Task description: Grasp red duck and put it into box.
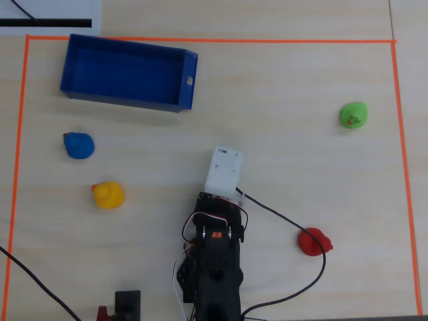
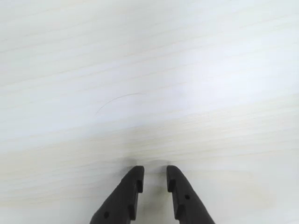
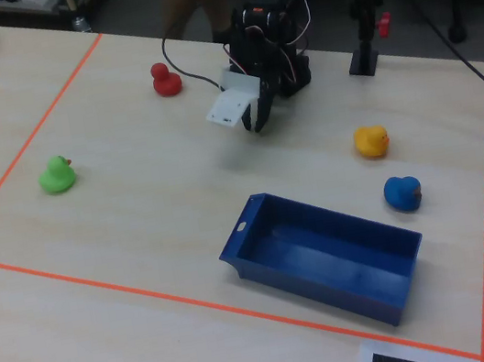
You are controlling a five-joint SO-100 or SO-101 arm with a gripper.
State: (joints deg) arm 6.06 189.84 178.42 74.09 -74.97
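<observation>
Nearest my wrist camera, the claw hangs narrow and empty over bare desk, so I must swing toward the red duck sitting beside the arm, well away from the box.

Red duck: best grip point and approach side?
Take the red duck across its rounded body, below the head, coming straight down from above. It sits upright and alone on the table, clear on all sides but for a black cable running up against it, so keep the fingertips off that. The gripper is empty, jaws slightly apart.
</observation>
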